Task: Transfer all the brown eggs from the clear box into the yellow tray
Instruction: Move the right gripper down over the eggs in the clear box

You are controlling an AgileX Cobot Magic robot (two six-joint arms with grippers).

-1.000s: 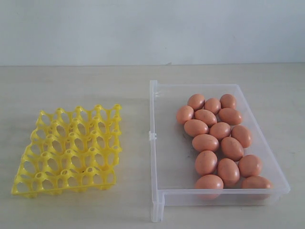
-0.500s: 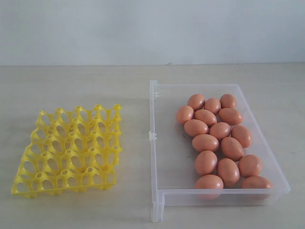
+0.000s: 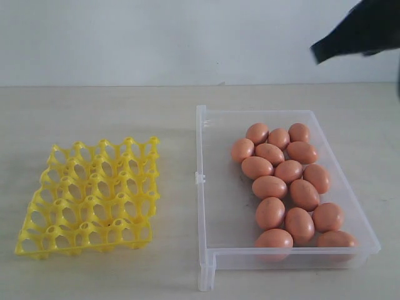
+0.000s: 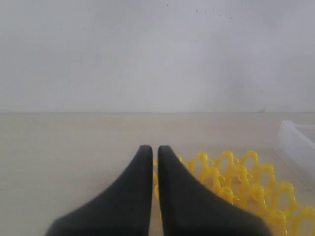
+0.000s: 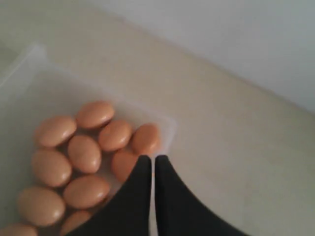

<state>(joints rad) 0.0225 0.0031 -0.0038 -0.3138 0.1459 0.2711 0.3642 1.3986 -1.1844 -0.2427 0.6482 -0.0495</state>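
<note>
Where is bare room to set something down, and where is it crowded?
Bare: the clear box floor between its tray-side wall and the brown eggs; every yellow tray cup. Crowded: eggs packed along the opposite wall.

Smooth orange-brown oval eggs (image 3: 270, 187) carry a soft satin sheen. The shallow rectangular box of clear, colourless plastic (image 3: 201, 181) has glossy walls and a floor that is faintly scuffed. The bright yellow open-lattice egg tray (image 3: 94, 197) is moulded plastic, with a light gloss on its posts. The pale beige bench (image 3: 125, 112) looks matt, with a faint wood-like grain. The left hand (image 4: 153, 149) and right hand (image 5: 151, 158) are smooth, matt black; their material cannot be told.
</note>
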